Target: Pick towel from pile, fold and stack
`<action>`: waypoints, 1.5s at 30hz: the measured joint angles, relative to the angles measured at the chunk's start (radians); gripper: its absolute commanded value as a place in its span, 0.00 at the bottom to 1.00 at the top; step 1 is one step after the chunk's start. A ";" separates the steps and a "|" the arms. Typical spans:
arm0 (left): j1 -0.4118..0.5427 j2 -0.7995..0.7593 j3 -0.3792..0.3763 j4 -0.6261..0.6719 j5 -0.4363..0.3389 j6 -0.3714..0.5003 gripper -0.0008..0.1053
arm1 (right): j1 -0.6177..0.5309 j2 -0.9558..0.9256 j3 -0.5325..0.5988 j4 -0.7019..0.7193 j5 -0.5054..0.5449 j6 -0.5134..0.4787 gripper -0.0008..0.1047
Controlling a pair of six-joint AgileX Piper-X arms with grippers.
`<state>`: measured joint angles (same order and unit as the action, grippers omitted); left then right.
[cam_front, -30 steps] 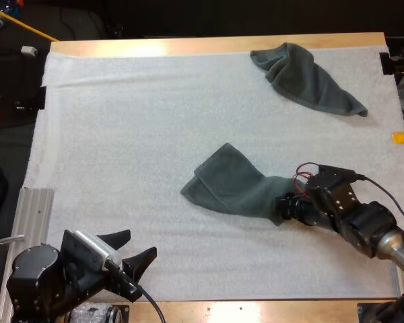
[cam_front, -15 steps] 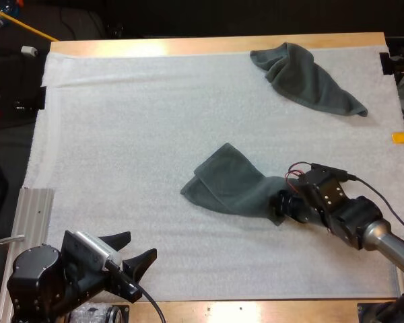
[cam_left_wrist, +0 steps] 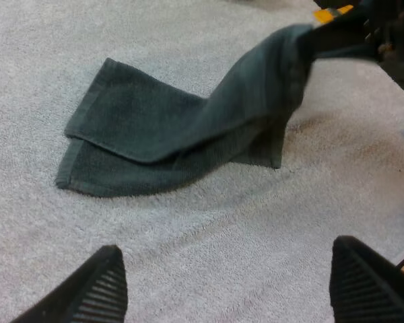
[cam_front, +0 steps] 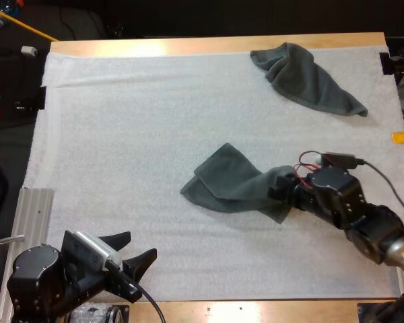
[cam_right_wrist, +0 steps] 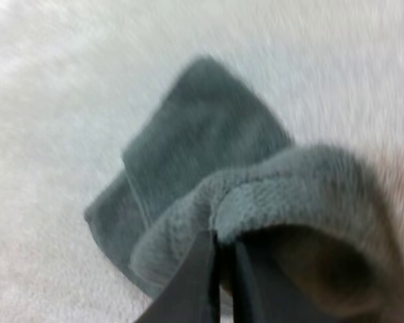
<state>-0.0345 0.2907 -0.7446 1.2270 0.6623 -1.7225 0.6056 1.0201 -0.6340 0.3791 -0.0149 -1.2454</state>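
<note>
High view, towel (cam_front: 229, 185): dark grey-green terry, partly doubled over, lying at the middle of the mat (cam_front: 121, 134). Its right end is lifted off the mat.
High view, right gripper (cam_front: 283, 192): pinching that lifted end, low over the mat's right half.
High view, left gripper (cam_front: 138, 245): fingers spread, holding nothing, at the mat's near left edge.
High view, far towel (cam_front: 306, 77): crumpled into soft ridges at the mat's far right corner, well apart from your work.
Left wrist view, towel (cam_left_wrist: 161, 134): a hemmed flap lies doubled on the mat, and the cloth rises in a limp sling to the right gripper (cam_left_wrist: 323, 37). Your own fingers (cam_left_wrist: 94, 289) stand wide apart above bare mat.
Left wrist view, risk: the mat is fuzzy. I judge the terry will drag on it, so the doubled flap may bunch rather than open.
Right wrist view, grip: fingers (cam_right_wrist: 192, 289) pressed on a thick rolled fold of towel (cam_right_wrist: 202, 148), not on a single edge.
Right wrist view, risk: so bulky a bite could slip out if you lift fast. With one gripper alone, the fold will likely go askew.
</note>
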 measured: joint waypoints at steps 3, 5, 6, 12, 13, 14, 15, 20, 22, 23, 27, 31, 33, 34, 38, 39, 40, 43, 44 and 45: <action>0.000 0.000 0.000 0.000 0.000 0.000 0.59 | 0.000 -0.058 -0.041 0.027 0.015 -0.069 0.01; 0.000 0.000 0.000 0.000 0.000 0.000 0.59 | 0.000 -0.085 -0.077 0.047 0.017 -0.105 0.01; 0.000 0.000 0.000 0.000 0.000 0.000 0.59 | 0.000 -0.096 -0.096 0.062 0.028 -0.120 0.01; 0.000 0.000 0.000 0.000 0.000 0.000 0.59 | 0.000 -0.110 -0.234 0.110 0.053 -0.199 0.01; 0.000 0.000 0.000 0.000 0.000 0.000 0.59 | 0.000 -0.110 -0.258 0.112 0.056 -0.210 0.01; 0.000 0.000 0.000 0.000 0.000 0.000 0.59 | 0.001 -0.110 -0.280 0.116 0.058 -0.218 0.01; 0.000 0.000 0.000 0.000 0.000 0.000 0.59 | 0.003 -0.110 -0.303 0.117 0.058 -0.222 0.01; 0.000 0.000 0.000 0.000 0.000 0.000 0.59 | 0.060 -0.113 -0.369 0.119 0.063 -0.222 0.01; 0.000 0.000 0.000 0.000 0.000 0.000 0.59 | 0.114 -0.113 -0.368 0.119 0.076 -0.218 0.01; 0.000 0.000 0.000 0.000 0.000 0.000 0.59 | 0.149 -0.109 -0.365 0.121 0.093 -0.209 0.01; 0.000 0.000 0.000 0.000 0.000 0.000 0.59 | 0.277 -0.034 -0.336 0.118 0.153 -0.127 0.02; 0.000 0.000 0.000 0.000 0.000 0.000 0.59 | 0.382 0.117 -0.320 0.112 0.163 -0.091 0.30; 0.000 0.000 0.000 0.000 0.000 0.000 0.59 | 0.429 0.192 -0.317 0.088 0.153 -0.085 0.66; 0.000 0.000 0.000 0.000 0.000 0.000 0.59 | 0.444 0.218 -0.316 0.070 0.128 -0.085 0.75; 0.000 0.000 0.000 0.000 0.000 0.000 0.59 | 0.493 0.269 -0.321 0.044 0.069 -0.085 0.87; 0.000 0.000 0.000 0.000 0.000 0.000 0.59 | 0.497 0.269 -0.323 0.044 0.070 -0.085 0.82; 0.000 0.000 0.000 0.000 0.000 0.000 0.59 | 0.498 0.265 -0.327 0.046 0.075 -0.085 0.80; 0.000 0.000 0.000 0.000 0.000 0.000 0.59 | 0.495 0.244 -0.338 0.071 0.115 -0.085 0.72; 0.000 0.000 0.000 0.000 0.000 0.000 0.59 | 0.491 0.235 -0.338 0.080 0.128 -0.085 0.72; 0.000 0.000 0.000 0.000 0.000 0.000 0.59 | 0.486 0.223 -0.338 0.094 0.144 -0.085 0.72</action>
<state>-0.0345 0.2907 -0.7446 1.2270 0.6623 -1.7225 1.0915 1.2430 -0.9719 0.4727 0.1291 -1.3306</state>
